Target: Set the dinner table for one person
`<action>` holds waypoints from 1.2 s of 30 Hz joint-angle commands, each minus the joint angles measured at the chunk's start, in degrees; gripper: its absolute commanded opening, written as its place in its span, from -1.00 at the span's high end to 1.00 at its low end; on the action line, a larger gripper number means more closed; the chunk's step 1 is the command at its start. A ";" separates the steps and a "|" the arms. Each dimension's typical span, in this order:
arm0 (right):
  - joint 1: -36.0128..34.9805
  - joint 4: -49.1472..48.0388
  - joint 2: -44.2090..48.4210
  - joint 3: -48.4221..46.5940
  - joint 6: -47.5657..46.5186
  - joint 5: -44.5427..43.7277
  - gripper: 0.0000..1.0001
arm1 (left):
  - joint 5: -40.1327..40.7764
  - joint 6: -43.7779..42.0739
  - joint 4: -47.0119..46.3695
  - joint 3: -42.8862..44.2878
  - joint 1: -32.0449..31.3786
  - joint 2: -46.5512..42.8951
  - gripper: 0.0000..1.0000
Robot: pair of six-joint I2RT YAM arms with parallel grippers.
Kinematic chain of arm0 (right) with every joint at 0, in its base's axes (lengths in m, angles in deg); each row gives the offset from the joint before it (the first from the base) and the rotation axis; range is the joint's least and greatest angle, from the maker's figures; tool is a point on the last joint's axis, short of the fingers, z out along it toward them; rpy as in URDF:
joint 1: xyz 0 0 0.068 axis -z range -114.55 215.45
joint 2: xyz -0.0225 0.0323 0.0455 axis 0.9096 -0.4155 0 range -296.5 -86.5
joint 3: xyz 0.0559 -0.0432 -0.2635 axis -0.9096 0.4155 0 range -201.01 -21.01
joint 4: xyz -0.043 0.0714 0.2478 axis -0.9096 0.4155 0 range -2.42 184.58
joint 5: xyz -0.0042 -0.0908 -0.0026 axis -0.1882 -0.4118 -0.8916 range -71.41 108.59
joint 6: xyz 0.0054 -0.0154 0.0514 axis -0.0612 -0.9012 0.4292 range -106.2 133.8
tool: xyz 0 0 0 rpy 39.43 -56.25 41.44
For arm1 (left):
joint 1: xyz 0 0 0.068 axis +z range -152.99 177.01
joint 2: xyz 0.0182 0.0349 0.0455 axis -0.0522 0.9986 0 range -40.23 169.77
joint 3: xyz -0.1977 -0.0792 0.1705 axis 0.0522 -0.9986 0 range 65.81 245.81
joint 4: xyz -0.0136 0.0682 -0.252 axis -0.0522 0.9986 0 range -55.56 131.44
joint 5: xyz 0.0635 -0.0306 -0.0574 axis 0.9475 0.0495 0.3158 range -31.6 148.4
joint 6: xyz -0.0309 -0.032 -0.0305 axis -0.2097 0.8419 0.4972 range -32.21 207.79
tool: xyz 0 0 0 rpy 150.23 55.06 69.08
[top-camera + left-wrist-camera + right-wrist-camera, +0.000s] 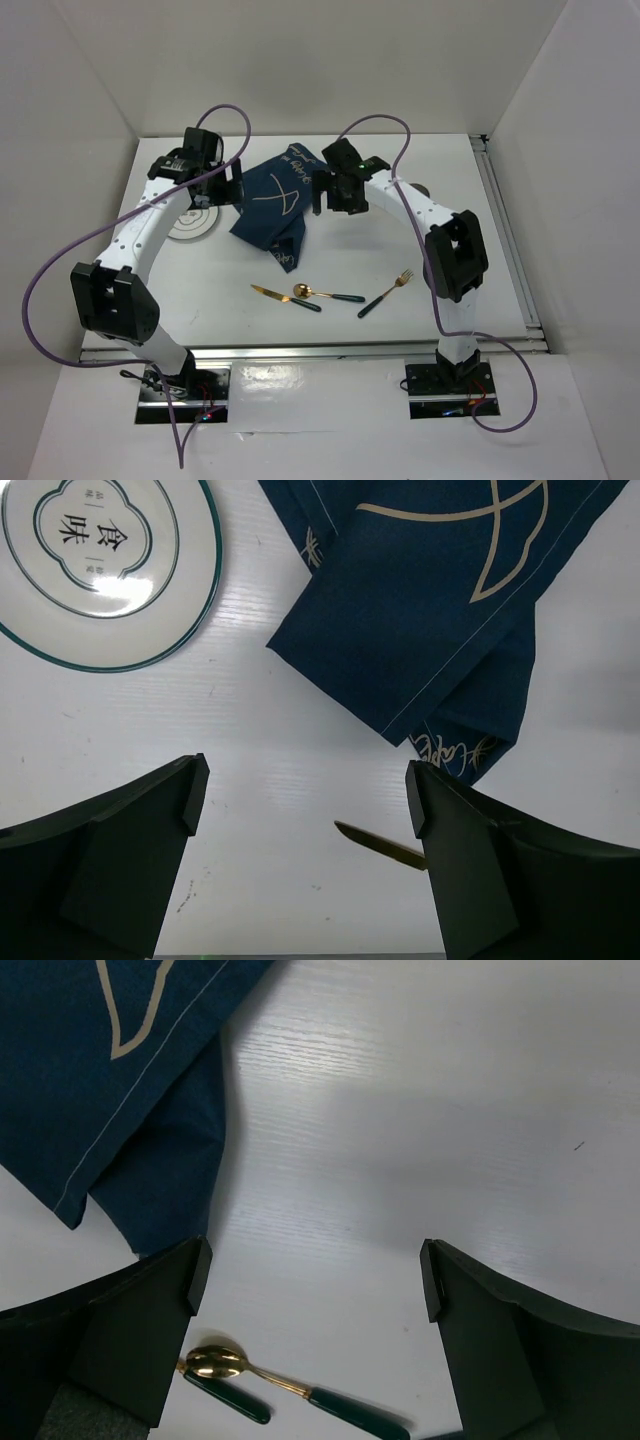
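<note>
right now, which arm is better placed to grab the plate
Left. The plate lies right beside the open left pincer; the right pincer hangs on the far side of the placemat.

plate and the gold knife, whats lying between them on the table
Nothing. In the left wrist view the dinner table is bare white between the plate and the knife tip; the placemat lies off to one side.

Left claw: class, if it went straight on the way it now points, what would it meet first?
Probably bare dinner table, between the plate and the blue placemat. The open left claw holds nothing, though depth is unclear.
</note>
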 commanded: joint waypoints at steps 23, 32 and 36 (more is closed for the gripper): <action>-14.62 -21.69 4.71 9.16 8.49 8.83 -0.62 | -0.58 5.74 -0.10 -5.37 5.79 -12.84 -0.98; -15.76 -40.87 5.76 23.76 20.66 11.75 -0.61 | -3.13 8.83 0.61 -8.26 7.73 -20.13 -0.96; -15.76 -40.08 4.17 23.76 24.08 9.55 -0.61 | -4.18 8.83 0.61 -8.79 7.73 -20.14 -0.96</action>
